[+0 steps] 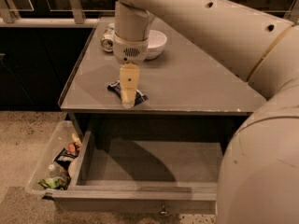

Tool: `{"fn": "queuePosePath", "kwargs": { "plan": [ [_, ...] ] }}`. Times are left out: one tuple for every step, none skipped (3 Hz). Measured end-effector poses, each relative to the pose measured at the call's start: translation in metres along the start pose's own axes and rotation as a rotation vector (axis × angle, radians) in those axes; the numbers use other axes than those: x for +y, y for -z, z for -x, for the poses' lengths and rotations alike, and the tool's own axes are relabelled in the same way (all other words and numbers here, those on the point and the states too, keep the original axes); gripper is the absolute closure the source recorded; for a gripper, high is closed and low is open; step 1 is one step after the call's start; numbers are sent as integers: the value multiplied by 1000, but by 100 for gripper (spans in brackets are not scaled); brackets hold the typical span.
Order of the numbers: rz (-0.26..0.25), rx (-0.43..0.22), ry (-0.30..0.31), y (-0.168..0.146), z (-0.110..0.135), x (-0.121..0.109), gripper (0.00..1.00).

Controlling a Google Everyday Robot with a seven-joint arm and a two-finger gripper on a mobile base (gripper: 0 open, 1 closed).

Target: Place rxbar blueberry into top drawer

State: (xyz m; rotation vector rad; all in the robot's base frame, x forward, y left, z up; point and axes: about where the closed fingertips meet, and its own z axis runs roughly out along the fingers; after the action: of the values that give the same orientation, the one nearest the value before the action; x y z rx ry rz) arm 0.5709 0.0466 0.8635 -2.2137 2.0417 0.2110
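Observation:
The rxbar blueberry [140, 97], a dark navy flat bar, lies on the grey table top [196, 87] near its front edge. My gripper [127, 101] points straight down over the middle of the bar, its tip several centimetres above the wrapper, and hides the bar's centre. Only the bar's two ends show on either side. The top drawer [140, 191] stands pulled open below the table's front edge. Its grey inside looks empty, and a small knob sits on its front.
A white bowl [153, 43] stands and a green-and-silver can [108, 36] lies on its side at the back of the table behind the arm. A clear plastic bin [41, 168] with colourful snack wrappers sits left of the drawer. My large arm fills the right side.

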Motion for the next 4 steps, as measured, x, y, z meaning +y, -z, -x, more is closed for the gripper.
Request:
{"fn": "queuePosePath", "kwargs": {
  "plan": [
    [61, -28, -47, -41, -14, -1, 0],
    [61, -28, -47, -41, -14, -1, 0],
    [61, -28, -47, -41, -14, -1, 19],
    [61, -28, -47, -41, -14, -1, 42]
  ]
}}
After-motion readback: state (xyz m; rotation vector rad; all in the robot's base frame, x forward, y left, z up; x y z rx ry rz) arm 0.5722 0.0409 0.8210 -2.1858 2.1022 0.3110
